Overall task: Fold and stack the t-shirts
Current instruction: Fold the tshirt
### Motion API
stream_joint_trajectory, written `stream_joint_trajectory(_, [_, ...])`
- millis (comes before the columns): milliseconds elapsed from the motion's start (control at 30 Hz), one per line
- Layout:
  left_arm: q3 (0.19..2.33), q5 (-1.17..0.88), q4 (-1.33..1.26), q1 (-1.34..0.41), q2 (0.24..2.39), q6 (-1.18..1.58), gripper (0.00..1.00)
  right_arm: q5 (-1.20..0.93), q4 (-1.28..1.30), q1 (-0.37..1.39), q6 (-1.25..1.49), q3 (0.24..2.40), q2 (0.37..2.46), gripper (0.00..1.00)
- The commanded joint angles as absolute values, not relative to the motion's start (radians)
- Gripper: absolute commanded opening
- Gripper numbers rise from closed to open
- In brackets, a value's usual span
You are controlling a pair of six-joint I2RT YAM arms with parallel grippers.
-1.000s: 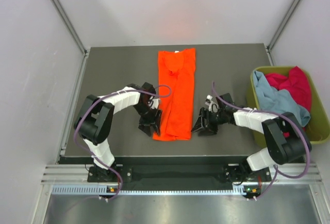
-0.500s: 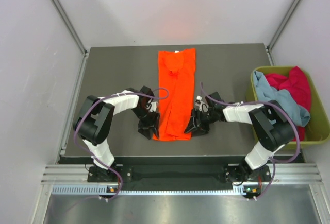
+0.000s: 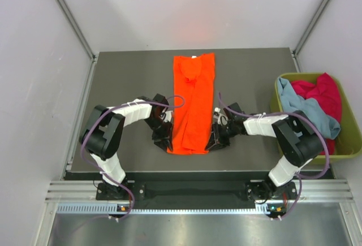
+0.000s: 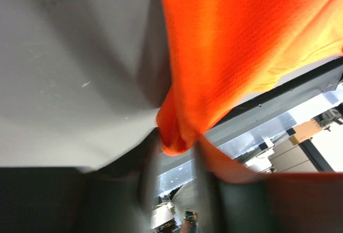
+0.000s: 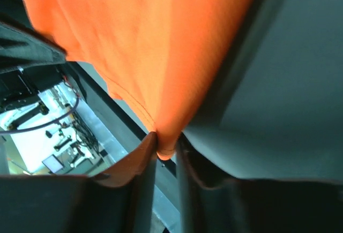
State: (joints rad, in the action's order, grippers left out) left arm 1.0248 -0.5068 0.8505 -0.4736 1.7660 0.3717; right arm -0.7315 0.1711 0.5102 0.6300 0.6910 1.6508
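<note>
A dark grey table (image 3: 124, 87) is sitting inside a booth of pale walls, with a metal rail (image 3: 186, 192) running along its near edge where both arm bases are bolted.

An olive-green bin (image 3: 351, 151) is standing at the table's right edge. A grey-blue shirt (image 3: 300, 109) is spilling over its left side, and a magenta shirt (image 3: 325, 93) is lying heaped behind and beside it. Whether the magenta cloth is one shirt or two cannot be told.

The orange shirt (image 3: 192, 104) is lying in the middle of the table as a long narrow strip, running from the far edge towards the arms. The left gripper (image 3: 166, 139) is sitting at its near left corner and the right gripper (image 3: 214, 140) at its near right corner, both low on the table. In the left wrist view the orange shirt (image 4: 241, 40) is bunching into the left gripper (image 4: 177, 155), the corner filling the gap between the jaws, which are pressing on it from both sides. In the right wrist view the right gripper (image 5: 166, 155) is pinching the hem corner of the orange shirt (image 5: 150, 40), jaws nearly together with only cloth between them.

A second ago the left gripper was already at the shirt's near left corner and the right one was standing apart from the shirt, both with wider jaws; now they are in against its edges and narrowed onto it. The strip is lying where it was, and the bin's contents are looking the same.
</note>
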Motion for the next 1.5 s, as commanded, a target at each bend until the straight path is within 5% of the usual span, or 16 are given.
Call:
stream_joint_trajectory(0, [1.049,-0.538,0.827,-0.469,1.753,0.380,0.30,-0.719,0.172,0.526,0.618,0.649,1.591,0.13])
stream_joint_trajectory(33, [1.051,-0.541,0.827,-0.469,1.753,0.380,0.23,-0.716,0.173,0.526,0.618,0.644,1.577,0.00])
stream_joint_trajectory(167, [1.045,-0.554,0.827,-0.471,1.738,0.373,0.00,-0.704,0.240,0.526,0.569,0.653,1.526,0.00])
stream_joint_trajectory(867, [1.383,-0.500,0.945,-0.568,1.672,0.226,0.00,-0.667,0.468,0.387,0.370,0.851,1.290,0.00])
stream_joint_trajectory(1233, [1.632,-0.442,0.956,-0.451,1.844,0.199,0.00,-0.663,0.404,0.285,0.365,1.172,1.563,0.00])
stream_joint_trajectory(1467, [2.018,-0.474,1.063,-0.356,2.145,0.147,0.00,-0.634,0.357,0.272,0.351,1.356,1.741,0.00])
